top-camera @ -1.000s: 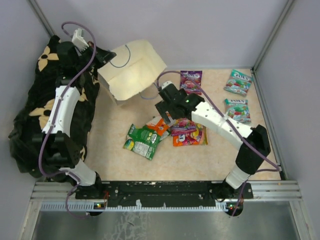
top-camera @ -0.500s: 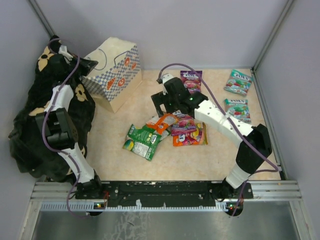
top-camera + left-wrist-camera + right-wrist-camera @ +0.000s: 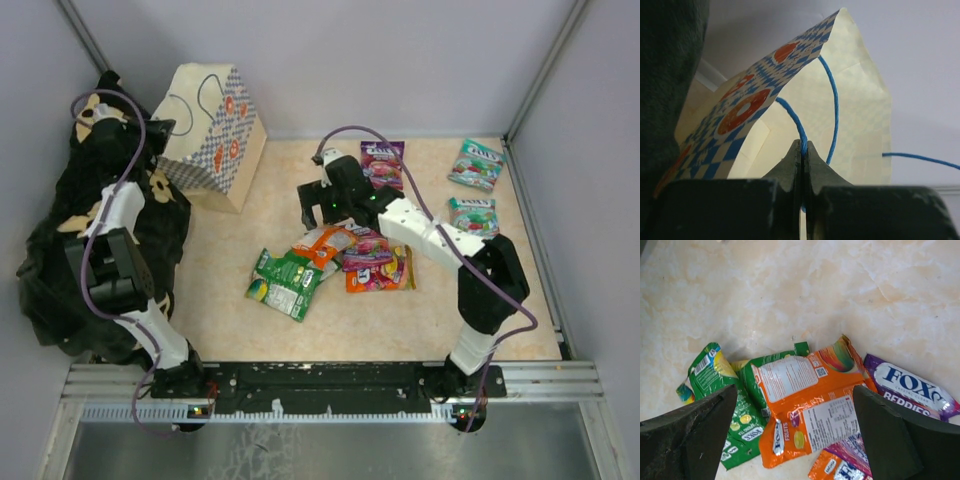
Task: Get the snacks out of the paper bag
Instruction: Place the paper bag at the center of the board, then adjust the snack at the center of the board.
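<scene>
The paper bag (image 3: 212,138) stands at the back left, checkered side showing, its cream inside in view. My left gripper (image 3: 160,128) is shut on one blue cord handle (image 3: 803,144) of the bag (image 3: 855,115). Several snacks lie on the table: a green pouch (image 3: 285,282), an orange one (image 3: 325,243) and a purple-red heap (image 3: 378,264) in the middle. A purple pouch (image 3: 382,160) and two teal ones (image 3: 476,163) (image 3: 474,217) lie at the back right. My right gripper (image 3: 318,208) is open and empty above the orange pouch (image 3: 805,405) and green pouch (image 3: 725,390).
A black cloth with cream flowers (image 3: 70,250) is heaped along the left side, right beside the bag. Grey walls with metal posts close in the table at the back and sides. The front rail holds both arm bases.
My left gripper has swung the bag by its handle from tipped mouth-up to upright at the back left. My right gripper has moved over the orange pouch, which lies on the pile.
</scene>
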